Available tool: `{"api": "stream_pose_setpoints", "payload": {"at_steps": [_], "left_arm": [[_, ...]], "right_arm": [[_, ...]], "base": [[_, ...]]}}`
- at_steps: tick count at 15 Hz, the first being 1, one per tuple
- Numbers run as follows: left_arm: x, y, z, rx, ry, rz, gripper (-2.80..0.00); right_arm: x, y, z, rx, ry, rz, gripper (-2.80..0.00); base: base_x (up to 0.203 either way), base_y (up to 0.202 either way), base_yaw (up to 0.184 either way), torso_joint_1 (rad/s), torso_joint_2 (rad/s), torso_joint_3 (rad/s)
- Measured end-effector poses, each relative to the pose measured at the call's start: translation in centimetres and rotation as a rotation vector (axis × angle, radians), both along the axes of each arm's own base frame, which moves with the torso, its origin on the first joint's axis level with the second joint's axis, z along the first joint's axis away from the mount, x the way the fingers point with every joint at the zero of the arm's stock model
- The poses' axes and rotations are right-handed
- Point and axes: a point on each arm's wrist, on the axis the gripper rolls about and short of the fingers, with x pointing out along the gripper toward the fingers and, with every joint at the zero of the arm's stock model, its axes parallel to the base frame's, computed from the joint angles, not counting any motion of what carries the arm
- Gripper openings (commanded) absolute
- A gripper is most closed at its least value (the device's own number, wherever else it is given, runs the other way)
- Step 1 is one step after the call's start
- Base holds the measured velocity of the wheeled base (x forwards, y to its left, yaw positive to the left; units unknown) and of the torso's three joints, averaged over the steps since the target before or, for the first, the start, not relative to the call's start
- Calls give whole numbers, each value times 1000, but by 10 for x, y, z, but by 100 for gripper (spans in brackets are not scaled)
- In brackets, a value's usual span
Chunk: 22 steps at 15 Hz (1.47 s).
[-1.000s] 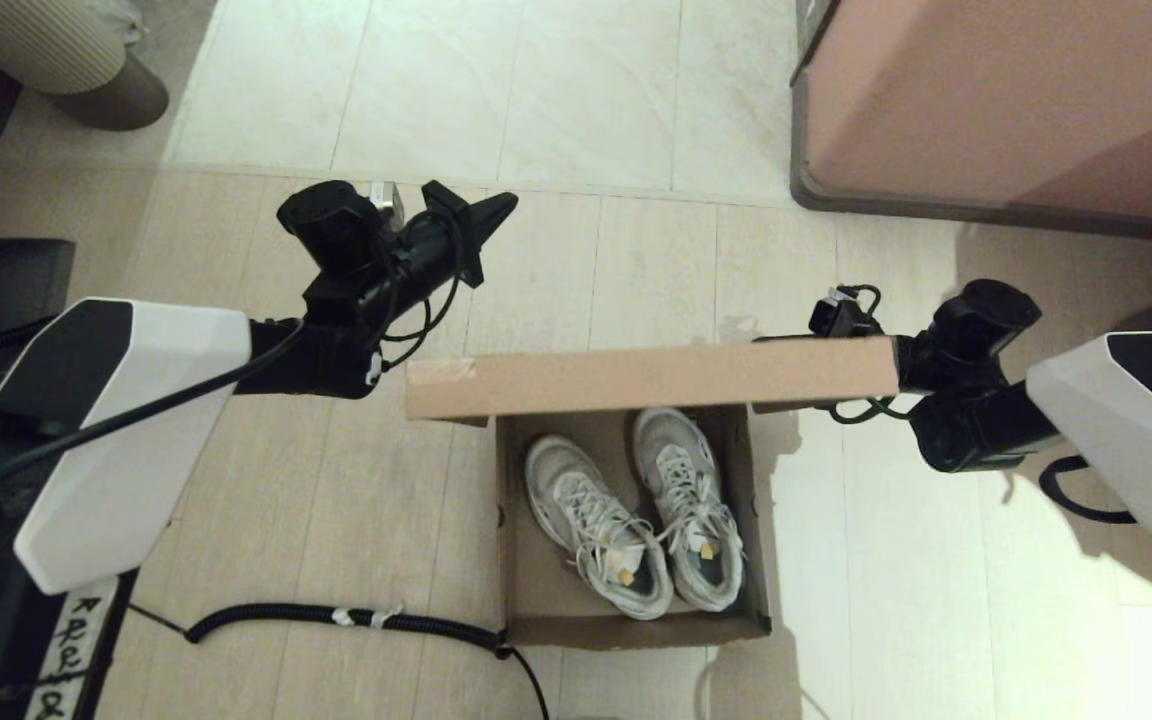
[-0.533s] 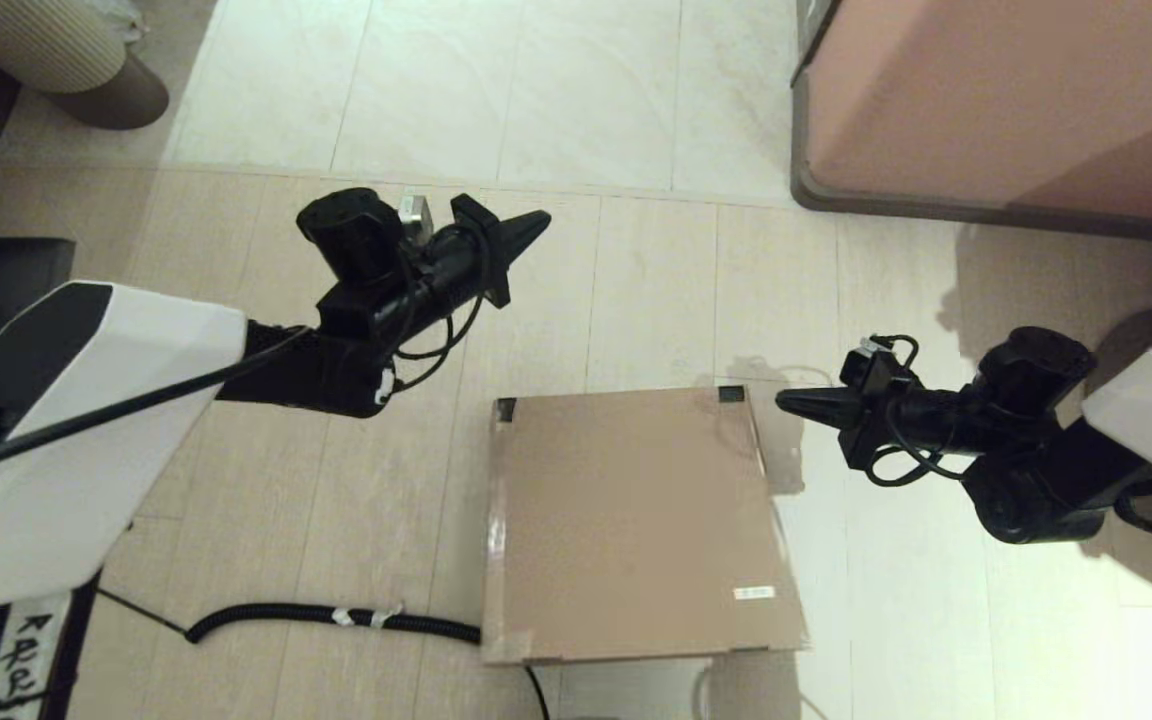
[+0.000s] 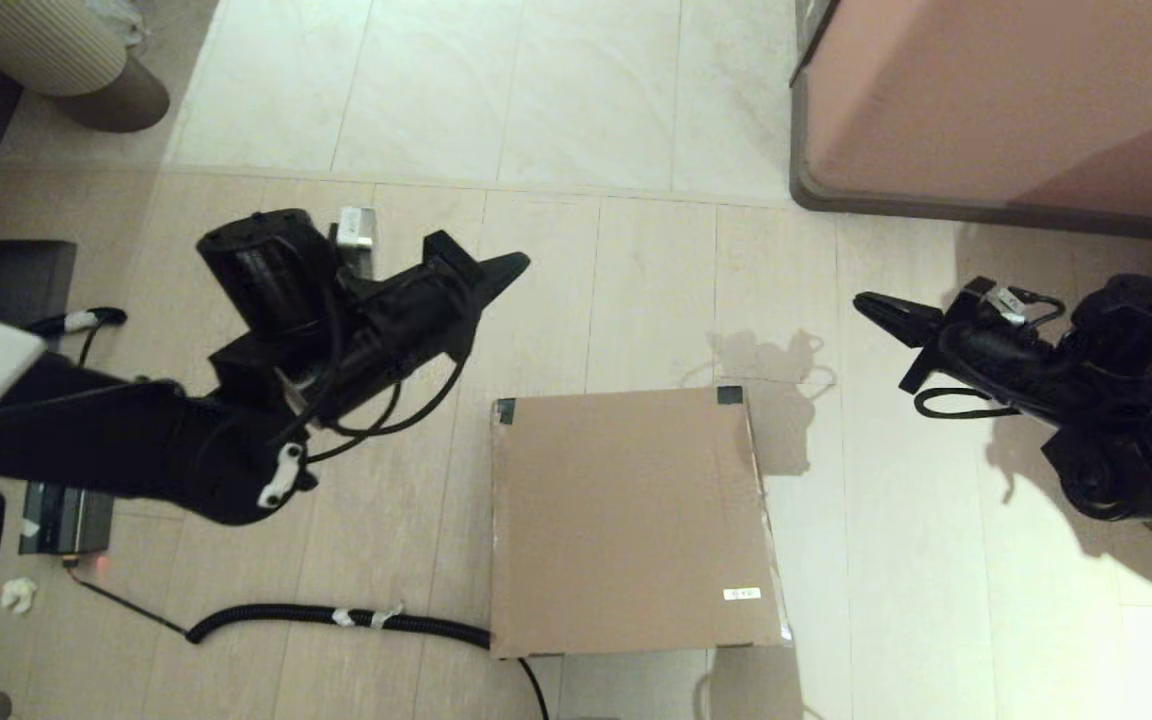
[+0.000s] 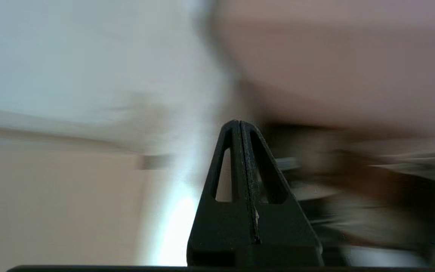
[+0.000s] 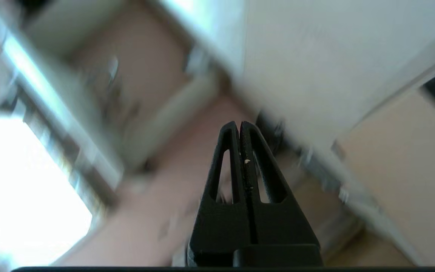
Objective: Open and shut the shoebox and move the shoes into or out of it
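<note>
The brown cardboard shoebox [image 3: 631,520] lies on the floor with its flap lid flat down, black tape on its two far corners and a small white sticker near the front right. The shoes are hidden inside it. My left gripper [image 3: 521,264] hangs shut and empty beyond the box's far left corner. In the left wrist view the left gripper [image 4: 237,123] has its fingers pressed together. My right gripper [image 3: 861,300] is shut and empty, off to the right of the box and raised, pointing left. The right wrist view shows the right gripper [image 5: 238,124] with nothing between its fingers.
A large pinkish-brown cabinet [image 3: 1006,100] stands at the far right. A black ribbed cable [image 3: 336,617] runs along the floor to the box's front left corner. A ribbed beige cylinder [image 3: 66,55] stands at the far left, and a dark low block [image 3: 6,280] at the left edge.
The lid, held up over the visible shoes a second ago, is down flat and covers them. The right gripper has drawn back to the right and up. The left arm has pulled back and risen.
</note>
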Motion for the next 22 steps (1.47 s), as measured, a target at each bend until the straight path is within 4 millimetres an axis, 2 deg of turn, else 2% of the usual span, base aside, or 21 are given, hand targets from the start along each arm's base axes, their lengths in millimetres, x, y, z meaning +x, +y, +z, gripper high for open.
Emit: {"api": "stream_pose_setpoints", "payload": {"at_steps": [1,3,5,6,7,9,11,14,16,19,22], "left_arm": [[-13,7,-10,118,-14,72,-280],[-39,22,-38,393,-29,182,-280],[-54,38,-63,628,-30,256,-280],[-54,44,-70,703,-29,286,-280],[-47,46,-76,740,-19,313,-280],[-20,46,-89,773,18,374,-280],[12,41,-104,789,43,424,-280],[55,30,-136,810,75,460,-280],[79,23,-155,820,89,504,-280],[105,15,-176,835,109,547,-280],[117,2,-191,843,111,528,-280]], "right_arm": [[-3,3,3,-18,41,-66,-280],[-13,10,3,-169,106,-181,-280],[-22,21,0,-423,159,-271,-280],[-26,26,-2,-585,184,-312,-280],[-28,30,-7,-762,207,-345,-280],[-30,45,-24,-1119,213,-340,-280],[-27,67,-38,-1336,136,-271,-280],[-13,92,-67,-1425,33,-214,-280],[-1,99,-89,-1484,-15,-224,-280],[5,104,-117,-1548,-11,-211,-280],[3,103,-131,-1560,2,-198,-280]], "base": [[0,0,0,0,0,0],[0,0,0,0,0,0],[0,0,0,0,0,0],[0,0,0,0,0,0],[0,0,0,0,0,0],[0,0,0,0,0,0],[0,0,0,0,0,0],[0,0,0,0,0,0],[0,0,0,0,0,0],[0,0,0,0,0,0],[0,0,0,0,0,0]]}}
